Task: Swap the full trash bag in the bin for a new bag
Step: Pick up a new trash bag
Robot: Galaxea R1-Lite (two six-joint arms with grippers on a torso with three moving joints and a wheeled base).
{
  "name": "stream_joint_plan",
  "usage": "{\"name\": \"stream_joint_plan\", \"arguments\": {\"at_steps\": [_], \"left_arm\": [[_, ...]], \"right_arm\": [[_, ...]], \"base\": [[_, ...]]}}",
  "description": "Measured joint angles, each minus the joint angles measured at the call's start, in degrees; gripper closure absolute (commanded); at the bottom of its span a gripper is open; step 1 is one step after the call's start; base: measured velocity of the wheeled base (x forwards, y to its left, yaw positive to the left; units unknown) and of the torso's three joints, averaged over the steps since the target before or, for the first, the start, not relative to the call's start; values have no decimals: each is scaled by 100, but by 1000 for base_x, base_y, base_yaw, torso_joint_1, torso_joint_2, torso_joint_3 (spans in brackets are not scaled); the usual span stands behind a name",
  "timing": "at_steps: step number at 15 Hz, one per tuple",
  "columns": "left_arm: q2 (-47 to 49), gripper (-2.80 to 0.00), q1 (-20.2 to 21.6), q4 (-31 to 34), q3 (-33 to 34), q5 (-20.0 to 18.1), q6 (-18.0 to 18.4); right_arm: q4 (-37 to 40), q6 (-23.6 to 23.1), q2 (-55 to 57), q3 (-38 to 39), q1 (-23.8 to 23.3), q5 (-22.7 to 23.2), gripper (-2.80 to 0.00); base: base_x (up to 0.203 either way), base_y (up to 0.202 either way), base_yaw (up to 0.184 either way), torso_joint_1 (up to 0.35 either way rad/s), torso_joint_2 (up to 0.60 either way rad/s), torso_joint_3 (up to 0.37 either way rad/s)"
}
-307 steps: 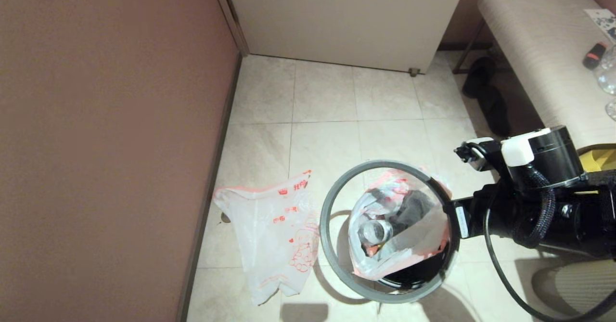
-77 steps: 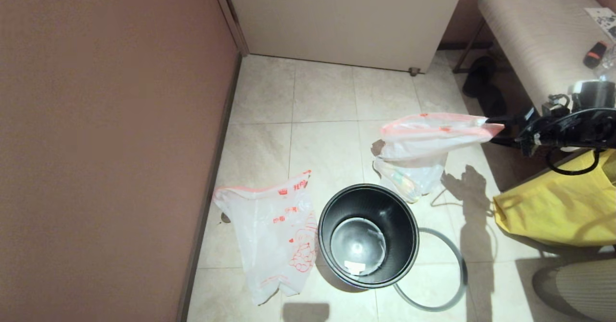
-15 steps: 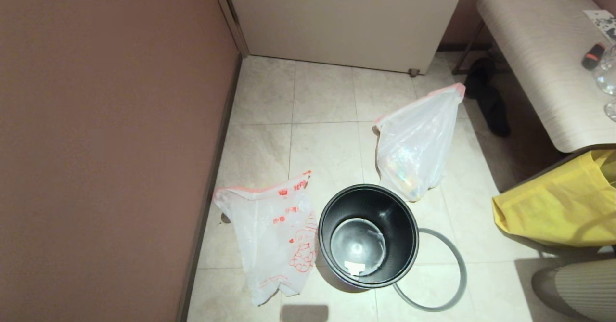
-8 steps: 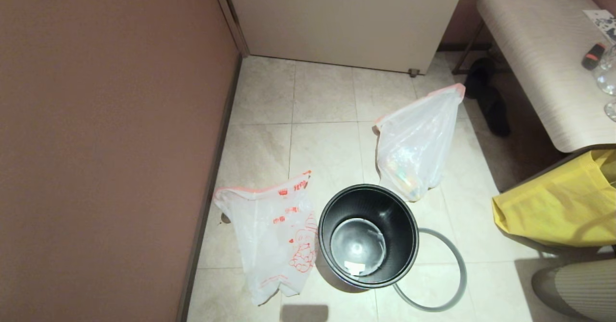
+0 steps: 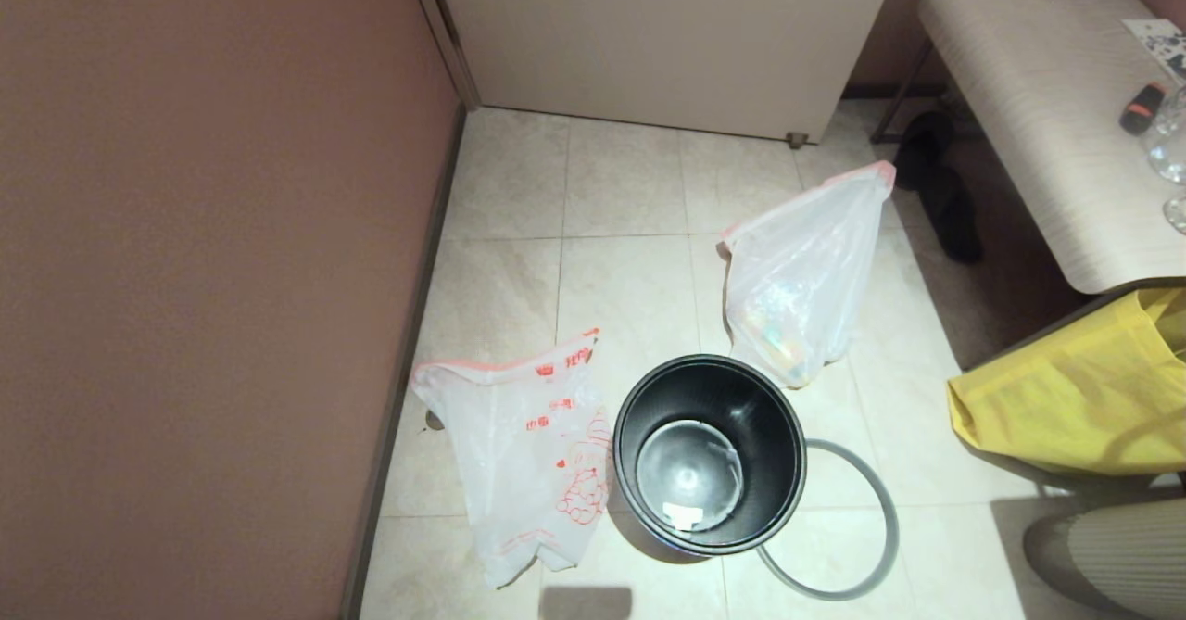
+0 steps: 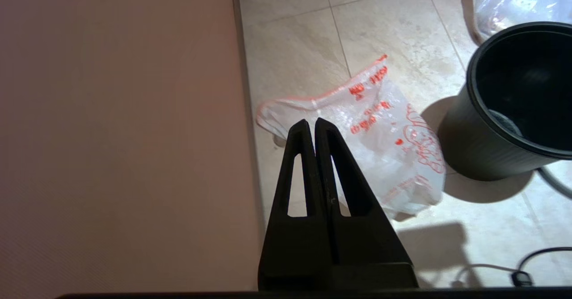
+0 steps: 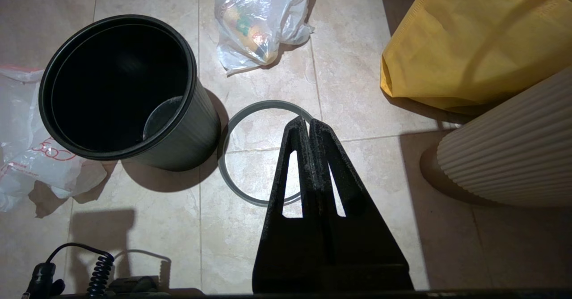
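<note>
The black bin (image 5: 709,454) stands empty on the floor, its grey hoop rim (image 5: 862,546) lying beside it. The full trash bag (image 5: 801,277) sits just behind; the new bag (image 5: 528,458) lies left. Left end effector (image 6: 311,124) and right end effector (image 7: 305,124) hang pressed closed, holding nothing

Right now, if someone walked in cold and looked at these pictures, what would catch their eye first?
Probably the bin, standing bare on the tiled floor with its grey hoop rim lying beside it. The full trash bag slumps on the floor just beyond the bin, colourful rubbish showing through, while the new bag lies flat on the bin's left near the wall. A yellow bag glows at the right edge.
</note>
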Motion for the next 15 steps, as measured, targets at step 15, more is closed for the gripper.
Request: {"name": "stream_joint_plan", "arguments": {"at_steps": [15], "left_arm": [[6977, 0, -1164, -94, -3778, 719, -18]], "right_arm": [[-1, 0, 1, 0, 0, 2, 0]], "base": [[0, 0, 0, 0, 0, 0]]}}
